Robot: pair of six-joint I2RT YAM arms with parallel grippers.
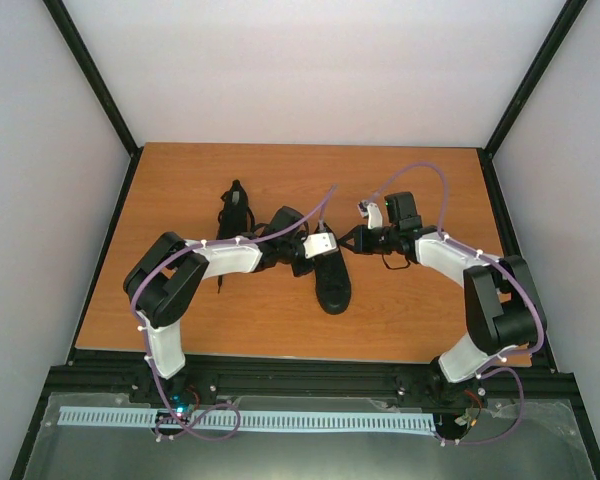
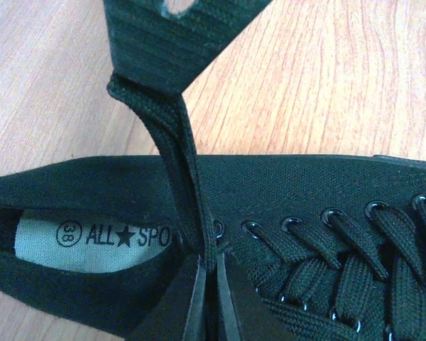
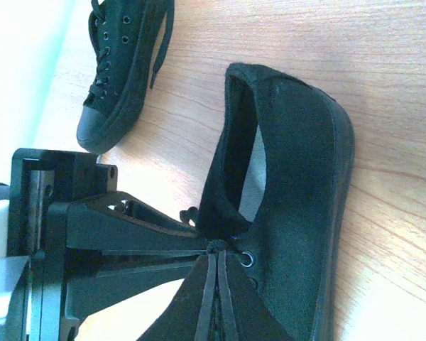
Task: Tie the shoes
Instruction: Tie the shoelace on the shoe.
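Two black canvas shoes lie on the wooden table. One shoe (image 1: 332,283) lies in the middle, and its side, eyelets and laced front fill the left wrist view (image 2: 305,192). Its heel and opening show in the right wrist view (image 3: 291,163). My left gripper (image 2: 208,268) is shut on a black lace (image 2: 172,135) at the top eyelet. The lace runs up to my right gripper's finger (image 2: 170,35). My right gripper (image 3: 218,254) is shut on the same lace a little way above my left gripper (image 3: 106,234). The two hold the lace taut between them near the top eyelet.
The second shoe (image 1: 237,208) lies farther back on the left with loose laces, and it also shows in the right wrist view (image 3: 117,57). Black frame posts and white walls close in the table (image 1: 180,300) on three sides.
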